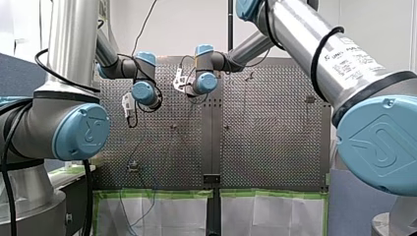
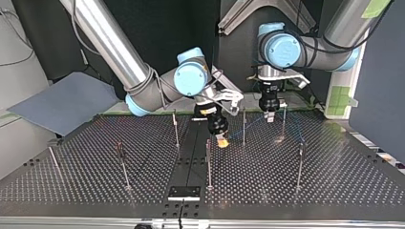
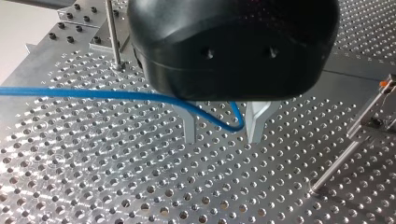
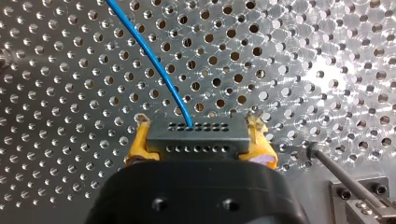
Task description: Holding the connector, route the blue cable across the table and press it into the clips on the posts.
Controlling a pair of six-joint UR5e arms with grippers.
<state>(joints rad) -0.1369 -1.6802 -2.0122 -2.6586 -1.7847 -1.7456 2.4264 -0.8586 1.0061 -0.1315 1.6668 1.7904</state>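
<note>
table (image 3: 93,186): shiny silver, dotted all over with rows of small round holes
cable (image 4: 154,60): bright blue, all one colour, above the table
connector (image 4: 198,140): dark grey, with two rows of tiny dark holes
pads (image 4: 136,145) of my right gripper (image 4: 198,121): yellow, in front of a black body
fingers (image 3: 189,128) of my left gripper (image 3: 223,130): silver grey, under a black shell
posts (image 2: 208,164): silver grey, standing on the table
arm joints (image 2: 191,78): light blue caps on shiny silver tubes
tape (image 1: 157,193): green, along the table's edge
sheets (image 1: 162,216): white, just past the table's edge
</note>
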